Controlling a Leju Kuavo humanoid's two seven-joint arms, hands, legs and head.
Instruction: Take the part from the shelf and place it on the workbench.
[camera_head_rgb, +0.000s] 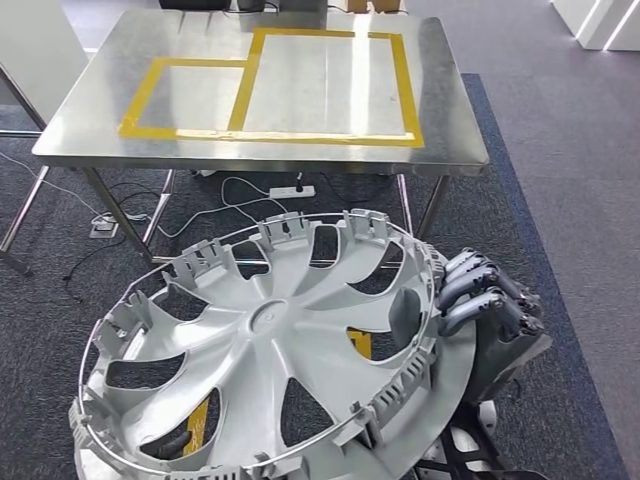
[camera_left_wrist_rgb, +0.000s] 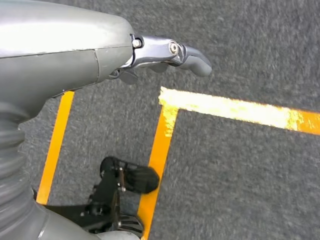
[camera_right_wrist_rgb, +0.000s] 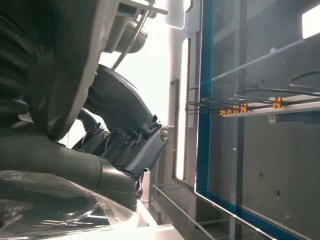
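— Below the head camera, in front of the robot's body: the part (camera_head_rgb: 264, 350), a silver-grey plastic wheel cover, carried nearly flat with its ribbed inner face up. It is off the shelf and not yet on the workbench (camera_head_rgb: 453, 140).

— Who holds it?

— The right hand (camera_head_rgb: 487, 295) grips the rim at the cover's right edge, dark fingers curled over the lip. That grip looks chosen to keep the disc level and in front of the torso.

— And the left hand?

— The left hand (camera_left_wrist_rgb: 166, 52) appears in its wrist view above grey carpet (camera_left_wrist_rgb: 245, 175), fingers stretched out with nothing between them. I judge it released. Whether it props the cover's underside cannot be told.

— Describe the cover.

— Round, thin-walled moulding: curved spokes fan out from a small central hub, with teardrop openings between them. A wire ring (camera_head_rgb: 226, 238) runs through clips spaced around the rim. The finish is matt.

— The workbench?

— Brushed steel top, reflective, on slim metal legs, ahead of the cover and well apart from it. Yellow tape (camera_head_rgb: 249, 80) marks two adjoining rectangles on top; the larger presumably marks the set-down zone.

— Surroundings?

— Dark grey carpet with orange-yellow floor lines (camera_left_wrist_rgb: 226, 107); a white power strip (camera_head_rgb: 290, 190) and cables lie under the bench.
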